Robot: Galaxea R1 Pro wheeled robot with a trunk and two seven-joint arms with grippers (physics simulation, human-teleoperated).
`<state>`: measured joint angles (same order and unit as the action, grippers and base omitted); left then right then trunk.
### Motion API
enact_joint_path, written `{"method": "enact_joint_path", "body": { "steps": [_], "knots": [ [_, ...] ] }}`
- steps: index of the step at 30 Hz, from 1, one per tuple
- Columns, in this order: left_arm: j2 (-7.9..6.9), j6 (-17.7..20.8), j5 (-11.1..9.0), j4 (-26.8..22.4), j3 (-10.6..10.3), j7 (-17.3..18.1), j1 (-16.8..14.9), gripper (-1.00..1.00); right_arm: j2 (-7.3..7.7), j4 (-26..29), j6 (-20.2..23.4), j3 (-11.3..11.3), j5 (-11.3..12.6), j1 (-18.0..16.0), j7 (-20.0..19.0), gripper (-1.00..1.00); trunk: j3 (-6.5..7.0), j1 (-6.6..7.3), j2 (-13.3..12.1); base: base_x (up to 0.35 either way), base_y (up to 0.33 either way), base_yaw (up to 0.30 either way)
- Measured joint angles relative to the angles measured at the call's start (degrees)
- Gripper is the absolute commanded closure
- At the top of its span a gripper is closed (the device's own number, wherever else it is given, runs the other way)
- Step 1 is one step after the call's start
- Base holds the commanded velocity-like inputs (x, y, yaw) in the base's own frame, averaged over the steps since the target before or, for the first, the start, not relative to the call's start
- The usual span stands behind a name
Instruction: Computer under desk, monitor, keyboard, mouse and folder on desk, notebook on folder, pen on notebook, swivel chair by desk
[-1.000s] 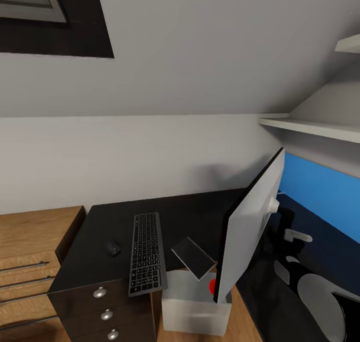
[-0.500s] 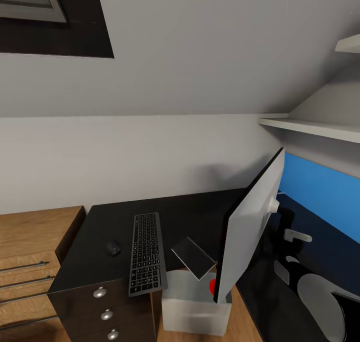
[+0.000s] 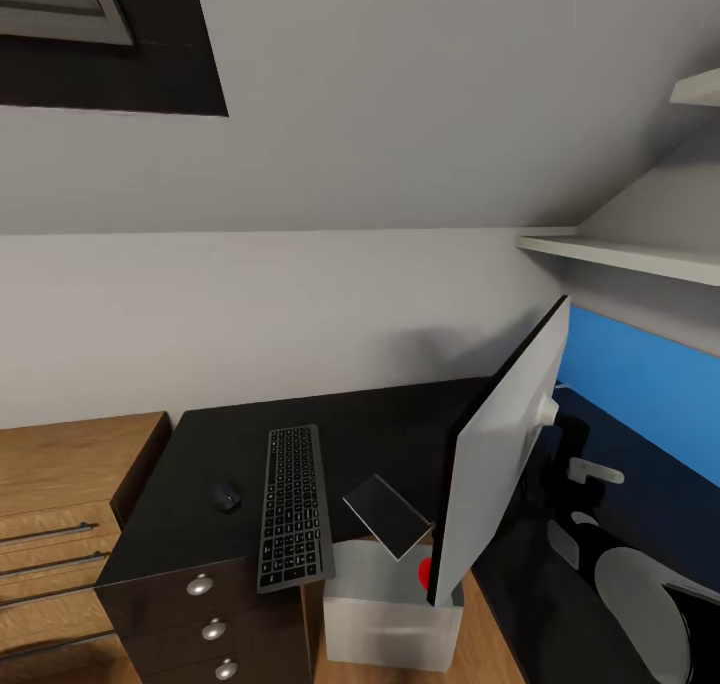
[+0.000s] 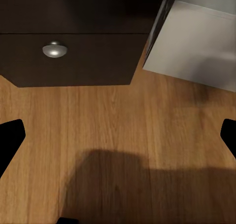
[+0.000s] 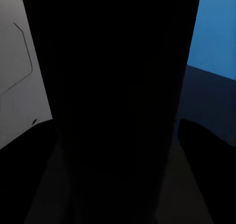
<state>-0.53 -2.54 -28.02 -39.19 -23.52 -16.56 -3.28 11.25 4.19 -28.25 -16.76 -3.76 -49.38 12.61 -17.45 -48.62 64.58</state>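
Left tool spread above floor, near the drawers. Right tool: grip cannot be told, view dark. Monitor tilted, foot off the counter edge over the computer; right arm nearer. Keyboard, long axis near-far, mouse just left.

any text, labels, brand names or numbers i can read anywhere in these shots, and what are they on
None can be read.
Keyboard: key legends are too small and blurred to make out.
Monitor: its pale back shows no readable brand or label.
Computer: a red mark sits by the monitor's lower edge, but no letters show.
Drawer front: a plain knob, no writing.
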Motion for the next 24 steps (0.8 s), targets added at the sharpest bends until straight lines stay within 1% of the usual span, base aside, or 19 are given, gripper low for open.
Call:
{"method": "enact_joint_path", "body": {
  "steps": [5, 9, 11, 24],
  "knots": [
    [-0.01, 0.0, 0.01, 0.0, 0.01, -0.02, 0.0, -1.0, 0.0, 0.03, -0.07, -0.51, 0.15, -0.02, 0.07, 1.0, 0.0, 0.0, 0.0, 0.0, 0.0, 0.0],
    [-0.02, 0.0, 0.0, 0.0, 0.01, -0.02, 0.0, -1.0, 0.0, 0.03, -0.06, -0.51, 0.09, -0.02, 0.06, 1.0, 0.0, 0.0, 0.0, 0.0, 0.0, 0.0],
    [-0.03, 0.0, -0.02, 0.0, 0.02, -0.04, 0.0, -1.0, 0.01, -0.01, -0.13, -0.23, 0.44, -0.03, -0.01, 1.0, 0.0, 0.0, 0.0, 0.0, 0.0, 0.0],
    [-0.03, 0.0, -0.08, 0.0, 0.01, -0.03, 0.0, -1.0, 0.01, 0.01, -0.08, -0.39, 0.22, -0.03, -0.03, 1.0, 0.0, 0.0, 0.0, 0.0, 0.0, 0.0]
  ]
}}
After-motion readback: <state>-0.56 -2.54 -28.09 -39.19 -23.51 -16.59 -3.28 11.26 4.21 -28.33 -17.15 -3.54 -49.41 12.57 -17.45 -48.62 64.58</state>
